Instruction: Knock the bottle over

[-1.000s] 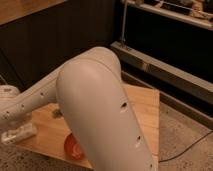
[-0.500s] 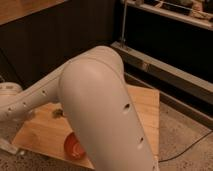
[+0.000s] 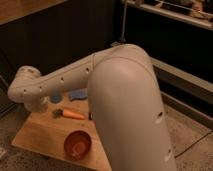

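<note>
Camera view: the arm [image 3: 125,100] fills the frame; the bottle doesn't show, but the gripper does, at left, slightly open and opening. At seven o'clock sits a red-brown bowl [image 3: 77,144]. Clear plastic likely proves light and tippy; push near its neck.

Bottle hidden behind arm [image 3: 125,110].

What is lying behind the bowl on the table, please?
Behind the bowl lie a carrot and two blue things. The arm covers the table's right part. No bottle shows, but the end effector is in view at left.
</note>
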`<state>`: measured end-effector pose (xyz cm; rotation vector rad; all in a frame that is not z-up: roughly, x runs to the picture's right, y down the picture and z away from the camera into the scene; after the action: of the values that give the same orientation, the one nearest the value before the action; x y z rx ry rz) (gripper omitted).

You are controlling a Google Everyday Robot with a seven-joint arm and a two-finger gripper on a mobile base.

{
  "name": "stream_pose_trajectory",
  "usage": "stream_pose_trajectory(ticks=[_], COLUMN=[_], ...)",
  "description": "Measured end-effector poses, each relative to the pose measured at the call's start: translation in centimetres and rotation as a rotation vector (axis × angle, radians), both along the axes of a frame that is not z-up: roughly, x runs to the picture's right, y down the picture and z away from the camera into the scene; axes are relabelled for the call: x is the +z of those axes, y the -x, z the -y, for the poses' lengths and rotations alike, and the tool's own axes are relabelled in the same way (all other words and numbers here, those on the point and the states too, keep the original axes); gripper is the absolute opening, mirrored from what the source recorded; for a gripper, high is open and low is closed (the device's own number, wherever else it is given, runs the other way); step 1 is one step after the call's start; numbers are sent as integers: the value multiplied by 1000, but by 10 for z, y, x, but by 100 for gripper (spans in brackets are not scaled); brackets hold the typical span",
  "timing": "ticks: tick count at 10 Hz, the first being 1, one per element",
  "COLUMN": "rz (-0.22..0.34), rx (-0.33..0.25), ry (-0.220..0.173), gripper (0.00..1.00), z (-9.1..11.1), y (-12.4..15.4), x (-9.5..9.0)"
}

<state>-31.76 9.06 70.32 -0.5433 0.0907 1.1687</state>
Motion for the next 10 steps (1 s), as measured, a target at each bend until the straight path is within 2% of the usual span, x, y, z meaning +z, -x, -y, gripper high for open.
stream_pose_trajectory(ticks=[2, 3, 4, 6, 10], rz=[2, 1, 0, 3, 3], rx=[1, 3, 4, 1, 1], ry=[7, 7, 6, 6, 5], gripper=[40, 55, 64, 79, 80], z=[-2, -1, -1, -2, -1], y=[2, 1, 0, 3, 2], x=[-2, -2, -1, -2, -2])
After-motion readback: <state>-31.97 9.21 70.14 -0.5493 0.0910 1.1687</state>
